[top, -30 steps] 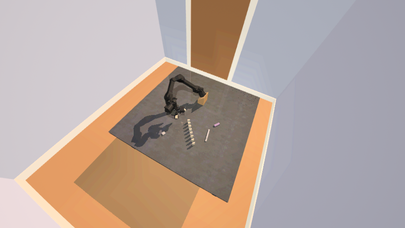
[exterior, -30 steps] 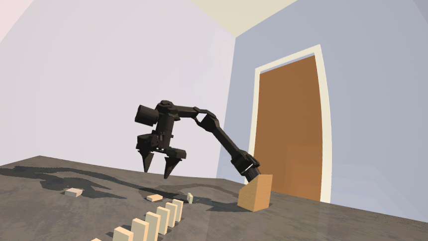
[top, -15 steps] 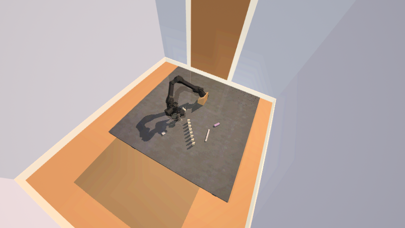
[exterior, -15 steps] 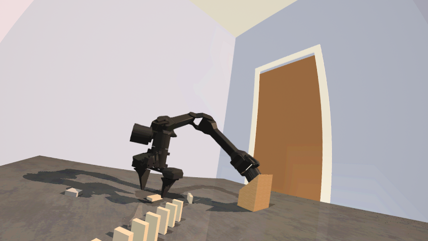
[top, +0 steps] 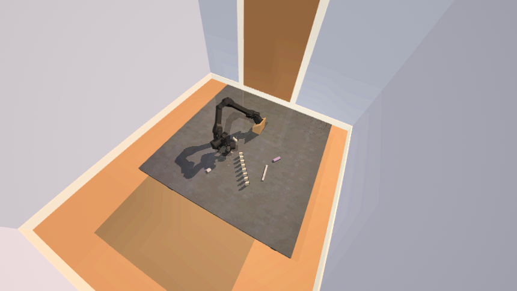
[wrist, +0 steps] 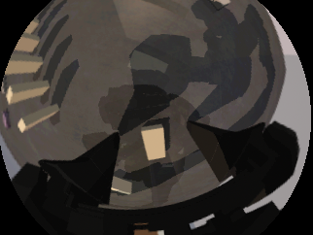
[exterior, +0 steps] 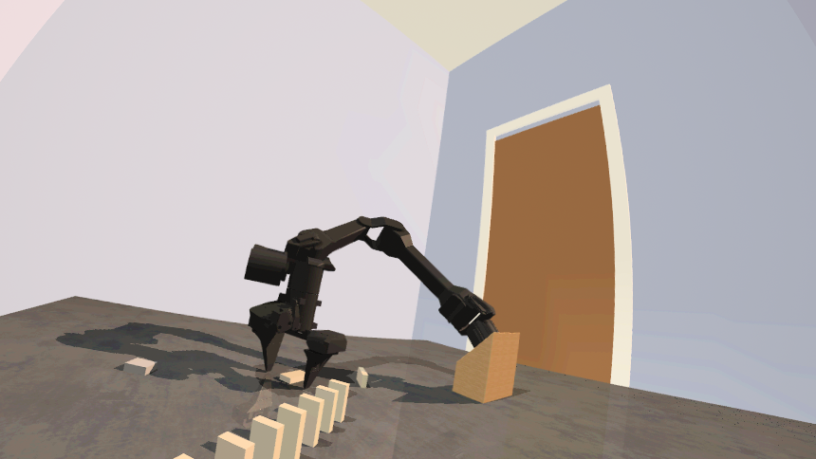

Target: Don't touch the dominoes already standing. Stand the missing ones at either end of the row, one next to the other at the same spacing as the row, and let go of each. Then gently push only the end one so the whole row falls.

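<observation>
In the wrist view, a flat domino (exterior: 292, 376) (wrist: 155, 143) lies on the counter (top: 282, 217) (exterior: 570, 411) between the end effector's (top: 226, 151) (exterior: 285, 379) (wrist: 154, 128) spread fingers; centre, lower straight, then close gently, clear of the standing row (top: 243, 169) (exterior: 290, 428) (wrist: 24, 65).

This looks like a plain, small room, though the pictures do not settle whether it belongs to a home or a lab. Pale walls meet a cream skirting board, a brown door (top: 278, 47) (exterior: 550, 245) stands in a cream frame (top: 240, 43) (exterior: 621, 239), and orange flooring (top: 83, 169) borders a dark grey surface (top: 289, 202) (exterior: 657, 425).
</observation>
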